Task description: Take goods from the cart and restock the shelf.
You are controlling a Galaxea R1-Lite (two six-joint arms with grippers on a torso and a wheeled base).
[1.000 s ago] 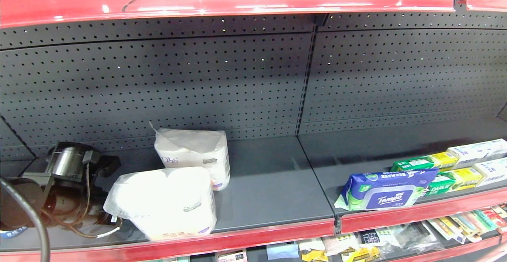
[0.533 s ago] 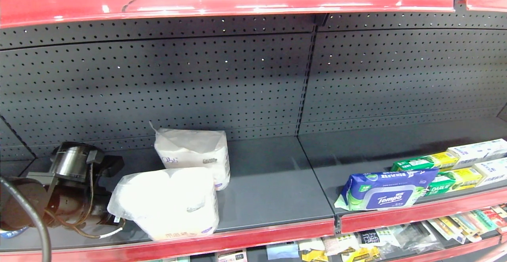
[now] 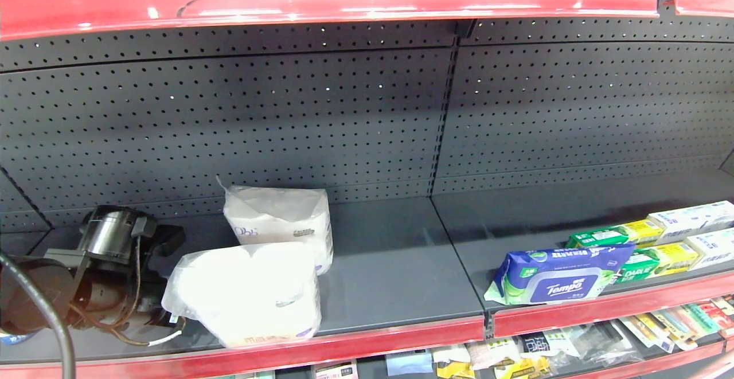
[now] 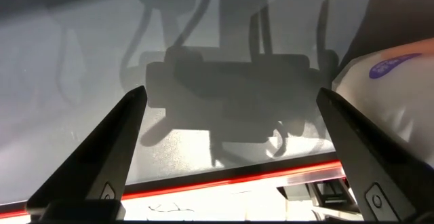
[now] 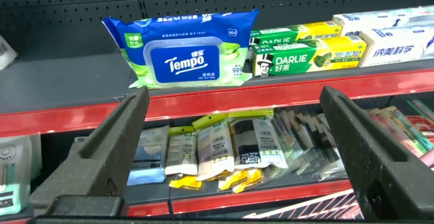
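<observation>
Showing a store shelf [image 3: 390,276] with a grey deck, a red front rim [image 3: 401,333] and a perforated grey back panel [image 3: 287,109].

At the left end of the shelf, the left arm [image 3: 97,276] rests low over the deck. Just beside it, near the front rim, stands a white pack of paper rolls [image 3: 246,293] in clear wrap. A second white pack [image 3: 281,224] stands right behind the first, closer to the back panel.

In the left wrist view, the left gripper [image 4: 232,95] has its two dark fingers spread wide apart, with only bare deck and the red rim between them. The front pack [image 4: 386,95] lies just outside one finger. Whether it touches that finger cannot be told.

On the right half of the shelf, a blue and green wet wipes pack [image 3: 550,281] leans at the front rim. Green and yellow toothpaste boxes [image 3: 619,247] lie just beside it, and white boxes [image 3: 694,218] lie farther right.

In the right wrist view, the right gripper [image 5: 235,94] is held in front of the shelf, its fingers also wide apart and gripping nothing. Beyond it lie the wet wipes pack [image 5: 183,47] and the toothpaste boxes [image 5: 305,47]. Small packets [image 5: 217,149] fill the shelf below.
</observation>
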